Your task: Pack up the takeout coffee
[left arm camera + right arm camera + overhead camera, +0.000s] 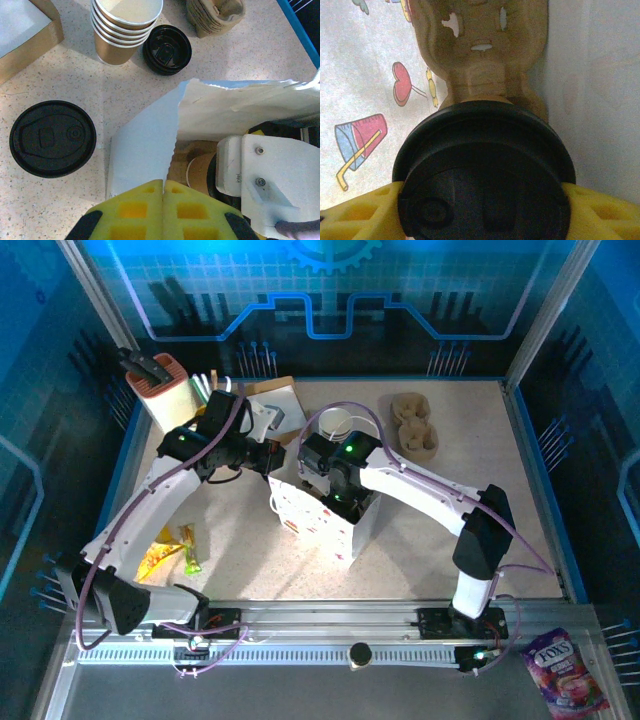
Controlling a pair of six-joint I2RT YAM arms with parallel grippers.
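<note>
In the right wrist view a takeout coffee cup point(485, 170) with a black lid sits between my yellow fingers point(360, 215), so my right gripper point(482, 210) is shut on it. It hangs inside the white printed bag point(310, 525), just above a beige pulp carrier point(480, 50) on the bag's floor. My right gripper point(338, 502) reaches down into the bag's mouth. My left gripper point(163, 187) is shut on the bag's serrated rim point(175, 145), holding it open. Another lidded cup point(52, 138) stands on the table left of the bag.
A stack of lidless paper cups point(125, 25), a pile of black lids point(167, 49) and spare pulp carriers point(415, 425) stand behind the bag. A flat box point(25, 35) and a tan holder point(165, 385) are at the back left. Snack packets point(165, 550) lie at the front left.
</note>
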